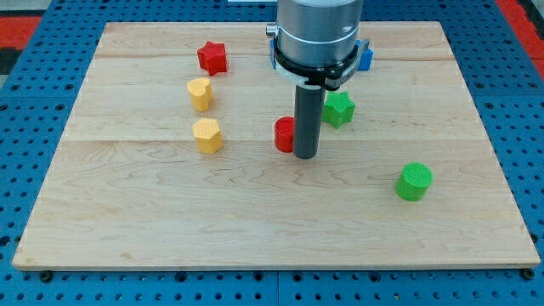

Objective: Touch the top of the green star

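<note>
Green star-shaped block (338,108) lies just right of the rod's tip (305,156), toward the wooden board's (255,221) top edge; the rod has no fingers, holding nothing.

My tip (306,156): on the table (127,229), touching the red cylinder's (284,134) right side
Green star (339,108): just upper right of the rod
Green cylinder (414,181): lower right, apart
Red star (212,58): upper left
Yellow blocks (200,93), (206,135): left
Blue block (365,58): partly hidden behind the arm
</note>
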Controlling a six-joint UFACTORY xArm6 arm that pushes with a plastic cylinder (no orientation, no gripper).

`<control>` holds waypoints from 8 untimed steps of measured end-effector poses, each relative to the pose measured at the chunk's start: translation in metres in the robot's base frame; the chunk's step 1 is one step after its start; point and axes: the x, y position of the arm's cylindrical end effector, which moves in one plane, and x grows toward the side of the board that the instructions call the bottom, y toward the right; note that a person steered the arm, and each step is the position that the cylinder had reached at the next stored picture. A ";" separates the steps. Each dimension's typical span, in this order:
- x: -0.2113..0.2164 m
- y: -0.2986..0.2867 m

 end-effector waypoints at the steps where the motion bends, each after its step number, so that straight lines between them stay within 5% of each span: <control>1: 0.000 0.000; 3: -0.016 0.047; 5: -0.086 0.104; 8: -0.115 0.037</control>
